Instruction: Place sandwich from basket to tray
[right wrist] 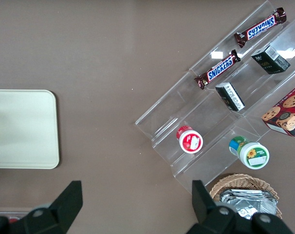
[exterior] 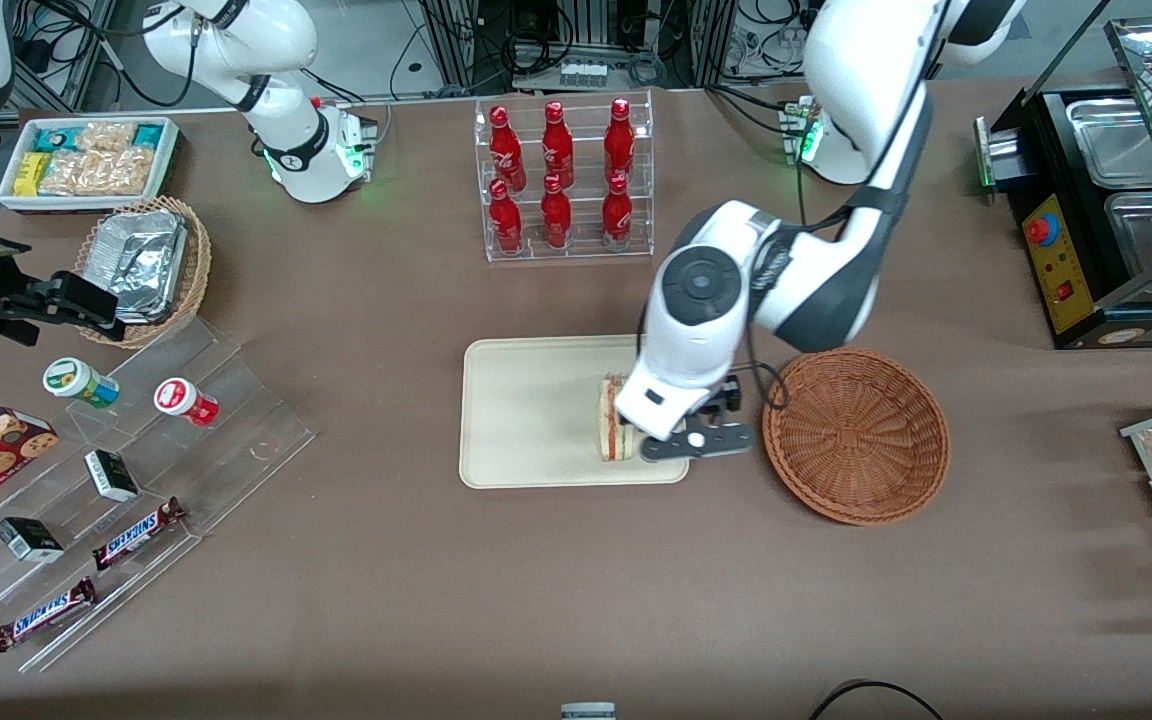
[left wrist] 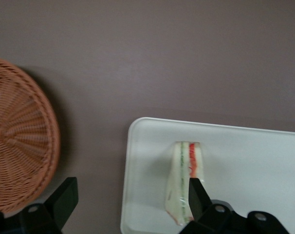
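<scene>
The sandwich (exterior: 617, 425), a white bread wedge with red and green filling, stands on the cream tray (exterior: 526, 410) at the tray's end nearest the basket. The reddish-brown wicker basket (exterior: 856, 435) sits beside the tray and holds nothing. My left gripper (exterior: 671, 420) hovers high over that tray end, open wide. In the left wrist view the sandwich (left wrist: 184, 175) stands on the tray (left wrist: 249, 161), with one fingertip (left wrist: 196, 195) high above it and the other finger over bare table between tray and basket (left wrist: 16, 141). The gripper (left wrist: 130, 204) holds nothing.
A clear rack of red bottles (exterior: 561, 180) stands farther from the front camera than the tray. A clear stepped stand with snacks (exterior: 126, 480), a tan basket of foil trays (exterior: 146, 265) and a white snack box (exterior: 86, 160) lie toward the parked arm's end. A black appliance (exterior: 1106, 210) stands toward the working arm's end.
</scene>
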Tool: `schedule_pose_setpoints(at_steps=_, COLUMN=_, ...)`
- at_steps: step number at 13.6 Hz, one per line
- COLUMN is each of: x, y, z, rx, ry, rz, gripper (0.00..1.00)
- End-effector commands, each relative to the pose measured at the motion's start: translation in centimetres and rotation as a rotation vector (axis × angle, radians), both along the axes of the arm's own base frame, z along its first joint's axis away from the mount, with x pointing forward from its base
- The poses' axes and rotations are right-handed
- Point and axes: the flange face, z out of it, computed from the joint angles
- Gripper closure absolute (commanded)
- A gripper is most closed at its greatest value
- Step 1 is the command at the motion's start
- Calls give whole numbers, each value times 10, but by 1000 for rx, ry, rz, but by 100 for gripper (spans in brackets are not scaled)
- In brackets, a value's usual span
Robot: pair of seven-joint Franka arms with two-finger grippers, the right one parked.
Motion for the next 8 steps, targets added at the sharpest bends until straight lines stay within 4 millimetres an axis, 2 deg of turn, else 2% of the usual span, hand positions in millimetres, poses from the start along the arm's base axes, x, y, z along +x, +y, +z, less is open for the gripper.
schedule_pose_setpoints(at_steps=1, x=6, y=34, z=28, rx=5, ry=8, rz=56, gripper=0)
schedule_pose_setpoints(at_steps=3, x=20, y=66, z=41, rx=-6, ry=-5, rz=106, gripper=0)
schedule_pose_setpoints(at_steps=8, x=32, y=124, z=72, rx=-2, ry=4, rz=105, gripper=0)
